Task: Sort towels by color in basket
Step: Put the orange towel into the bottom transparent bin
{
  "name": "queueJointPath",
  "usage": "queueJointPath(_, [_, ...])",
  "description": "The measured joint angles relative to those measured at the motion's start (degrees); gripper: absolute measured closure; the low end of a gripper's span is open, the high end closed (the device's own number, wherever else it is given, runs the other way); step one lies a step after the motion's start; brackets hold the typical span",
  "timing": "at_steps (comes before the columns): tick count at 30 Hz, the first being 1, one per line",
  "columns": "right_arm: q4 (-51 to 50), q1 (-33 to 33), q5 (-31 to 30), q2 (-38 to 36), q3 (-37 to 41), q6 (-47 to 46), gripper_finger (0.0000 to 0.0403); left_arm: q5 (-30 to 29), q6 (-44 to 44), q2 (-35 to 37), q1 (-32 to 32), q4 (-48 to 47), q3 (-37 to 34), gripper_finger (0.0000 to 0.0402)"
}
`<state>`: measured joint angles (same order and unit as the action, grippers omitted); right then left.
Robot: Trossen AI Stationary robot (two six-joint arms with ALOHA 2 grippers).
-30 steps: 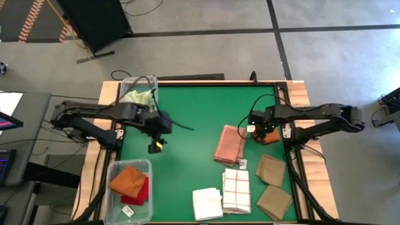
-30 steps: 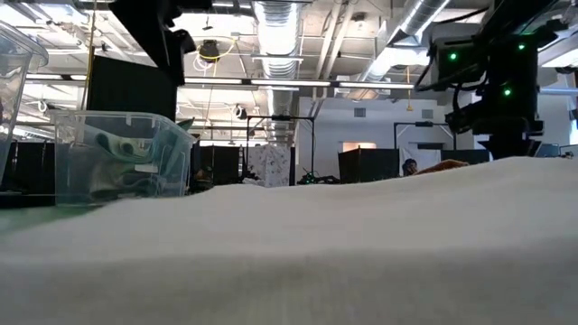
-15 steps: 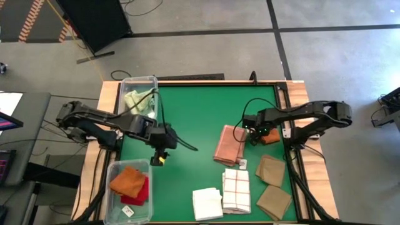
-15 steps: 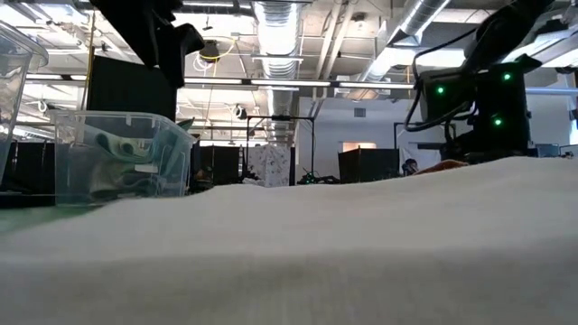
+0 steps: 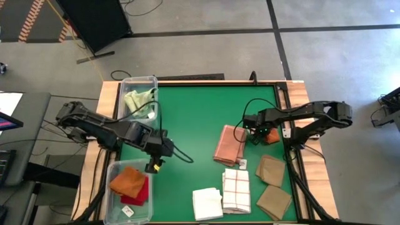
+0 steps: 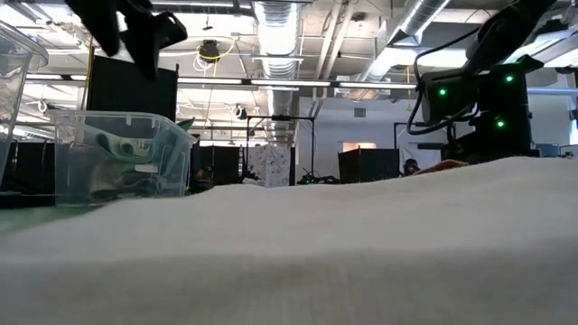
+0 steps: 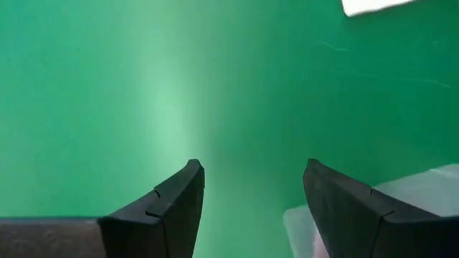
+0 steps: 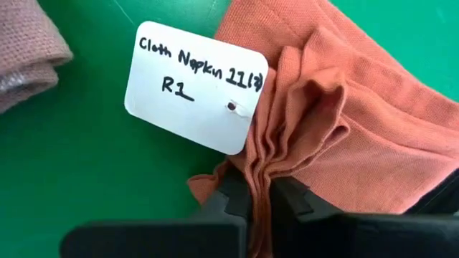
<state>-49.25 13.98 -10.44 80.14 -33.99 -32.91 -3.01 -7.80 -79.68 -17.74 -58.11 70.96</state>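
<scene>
While the right arm was held over the orange towel, the left arm was moved; findings are listed below.

Left gripper [image 5: 152,166]: since a second ago it has been carried from mid-table toward the near bin [image 5: 145,164]; its fingers [image 7: 176,204] are spread wide, with only green table [image 7: 107,86] between them.

Right gripper [image 8: 259,208]: its place at the table's right edge is unchanged over the last half second; the fingers are pinched on a bunched fold of the orange towel [image 8: 358,129], beside its paper tag [image 8: 195,86].

Orange towel: not yet lifted; it lies just beside the pink towel [image 5: 229,144].

Near bin: an orange and a red towel [image 5: 141,189] are held inside.

Far bin [image 5: 139,81]: pale green towels [image 5: 139,100] are held.

Unsorted: tan towels [image 5: 271,169], a checked towel [image 5: 236,189] and a white towel [image 5: 207,202] lie on the table.

Meaning: the grasp is judged secured; carriage to the near bin is judged next.
</scene>
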Motion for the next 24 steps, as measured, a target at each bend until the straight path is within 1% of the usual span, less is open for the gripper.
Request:
queueJointPath(3, [-0.7, -0.1, -0.2, -0.4, -0.9, -0.3, 0.0361, 0.0, -1.5, 0.0, -1.9, -1.0, 0.0, 0.0176])
queueJointPath(6, [-2.2, -1.6, -2.4, -1.1, -3.2, -1.0, 0.0361, 0.0, -3.2, 0.1, -3.9, -2.2, 0.0, 0.0176])
queueJointPath(10, [-2.1, -4.4, -4.8, -3.3, -8.6, -1.0, 0.0361, 0.1, -6.3, 0.7, -6.8, -3.8, 0.0, 0.0176])
queueJointPath(17, [-0.8, -11.6, -10.9, -2.8, -20.9, 2.2, 0.0361, -1.0, -14.2, 4.1, -11.9, -5.1, 0.0, 0.0176])
queueJointPath(19, [2.2, -13.8, -11.9, -2.2, -24.0, 4.7, 0.0361, -2.1, -16.6, 5.7, -13.5, -5.7, 0.0, 0.0176])
queueJointPath(22, [9.5, -16.4, -11.9, -1.9, -26.8, 9.7, 0.0361, -4.1, -19.9, 8.2, -16.1, -5.7, 0.0, 0.0176])
queueJointPath(24, [17.3, -18.0, -9.8, -1.2, -27.7, 13.6, 0.0361, -6.0, -22.0, 10.0, -17.9, -5.7, 0.0, 0.0176])
